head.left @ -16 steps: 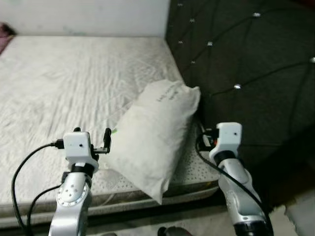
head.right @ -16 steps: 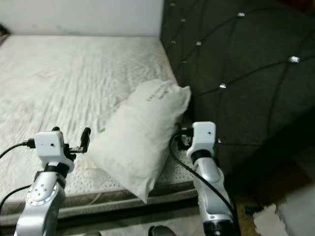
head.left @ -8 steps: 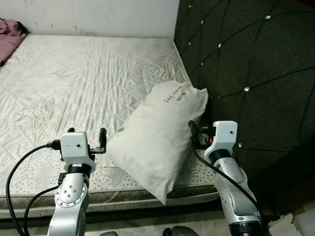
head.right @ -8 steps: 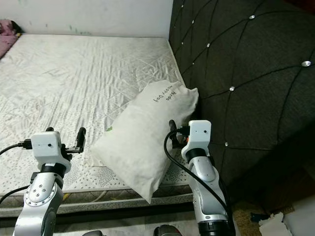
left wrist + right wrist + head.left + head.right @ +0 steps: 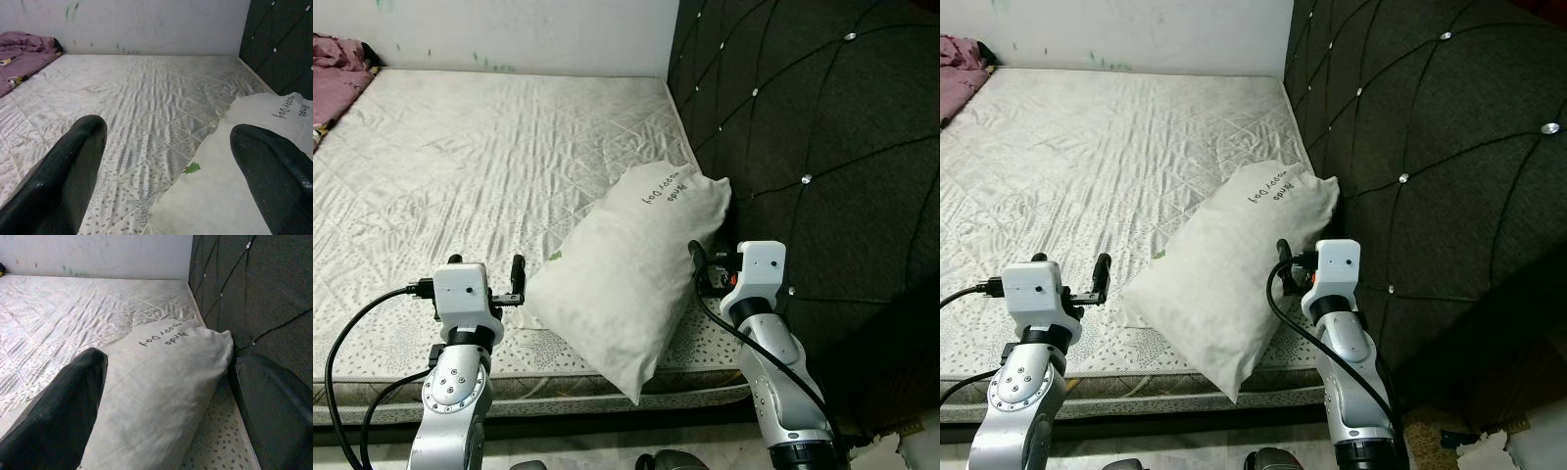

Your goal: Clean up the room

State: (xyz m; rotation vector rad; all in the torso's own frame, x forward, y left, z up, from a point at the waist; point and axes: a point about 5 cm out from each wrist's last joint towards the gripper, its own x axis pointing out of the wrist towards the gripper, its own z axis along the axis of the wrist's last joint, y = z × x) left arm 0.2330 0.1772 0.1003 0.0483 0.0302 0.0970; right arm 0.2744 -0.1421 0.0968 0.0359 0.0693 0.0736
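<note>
step: lining up on the pillow [image 5: 631,269] | it lies askew at the mattress [image 5: 460,166] near corner by the headboard [image 5: 822,147] | left gripper [image 5: 486,266] and right gripper [image 5: 166,396] both spread, empty, flanking it | next: close in, grip, straighten

A white pillow [image 5: 628,269] lies on the mattress [image 5: 460,166] between both hands.

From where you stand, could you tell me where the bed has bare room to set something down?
The mattress is bare from the pillow to the far wall and across to the purple bedding. It is crowded by the headboard, where the pillow lies between the left gripper and right gripper.
</note>
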